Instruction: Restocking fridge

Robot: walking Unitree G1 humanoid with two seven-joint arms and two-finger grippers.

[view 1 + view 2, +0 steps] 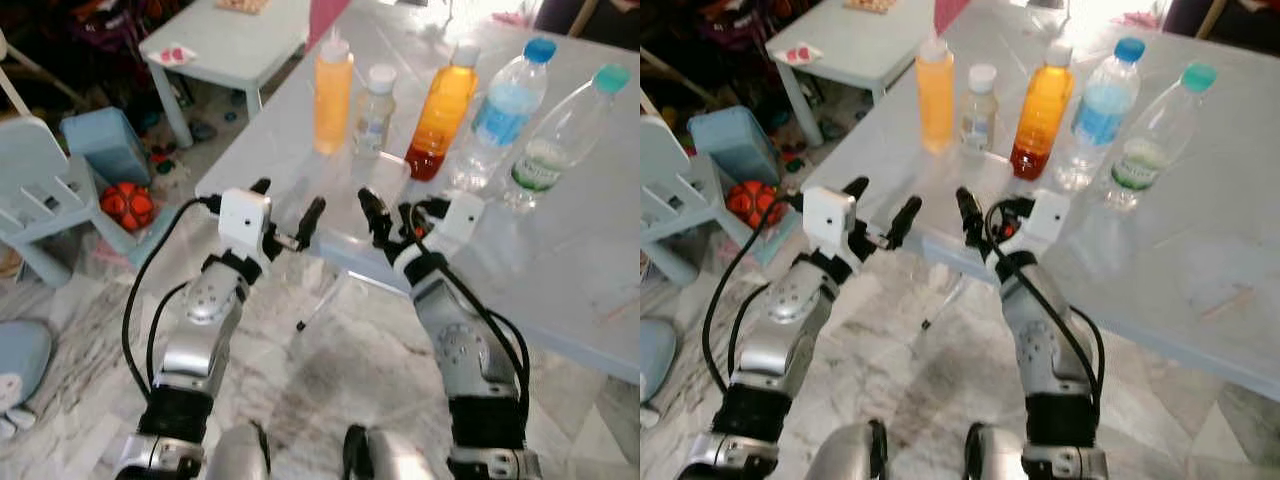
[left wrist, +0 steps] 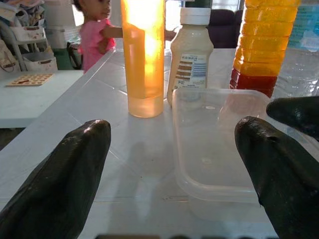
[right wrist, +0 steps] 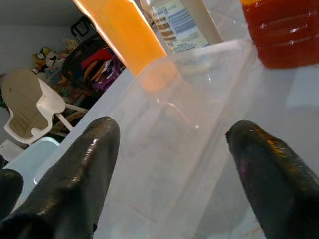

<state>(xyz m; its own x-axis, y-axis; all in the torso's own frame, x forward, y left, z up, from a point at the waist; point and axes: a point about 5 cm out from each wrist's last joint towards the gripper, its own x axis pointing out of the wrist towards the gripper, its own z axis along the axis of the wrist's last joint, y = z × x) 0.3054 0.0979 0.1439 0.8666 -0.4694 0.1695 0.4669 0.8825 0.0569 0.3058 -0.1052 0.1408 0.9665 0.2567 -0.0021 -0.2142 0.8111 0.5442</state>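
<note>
The two head views look forward and down from above both arms onto the near edge of the desk [image 1: 560,270] and its row of bottles. Each wrist view sits low and close, looking along its tool's fingers at the clear plastic box [image 2: 219,144]; both share the orange squeeze bottle [image 2: 143,55].

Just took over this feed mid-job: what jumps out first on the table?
A row of five bottles on the pale table, led by the tall orange bottle and the amber juice bottle. In front of them lies a clear plastic container, with the open left gripper and right gripper poised at the table edge.
</note>
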